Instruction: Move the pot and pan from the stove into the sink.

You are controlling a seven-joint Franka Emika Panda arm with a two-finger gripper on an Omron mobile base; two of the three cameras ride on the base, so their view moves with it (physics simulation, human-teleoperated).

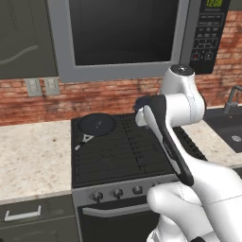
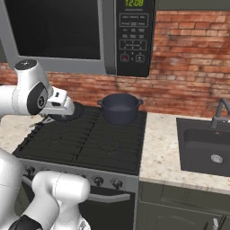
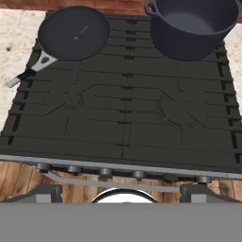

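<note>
The pot (image 2: 120,108) is deep and dark blue-grey and stands on the back right burner of the stove (image 2: 90,141). In the hand view the pot (image 3: 194,26) is at the top right. The pan (image 3: 73,32) lies flat on the back left burner, its short handle (image 3: 28,71) pointing toward the left counter; it is also the pan (image 1: 97,124) in the left base view. My gripper (image 3: 122,190) hangs high above the stove's front middle, open, with nothing between its fingertips (image 3: 41,193). The sink (image 2: 204,146) is recessed in the counter right of the stove.
A grey faucet (image 2: 220,112) rises behind the sink. A microwave (image 2: 130,36) hangs above the stove against the brick wall. Beige speckled counter (image 1: 33,156) lies left of the stove. Dark knobs (image 3: 105,172) line the stove's front panel.
</note>
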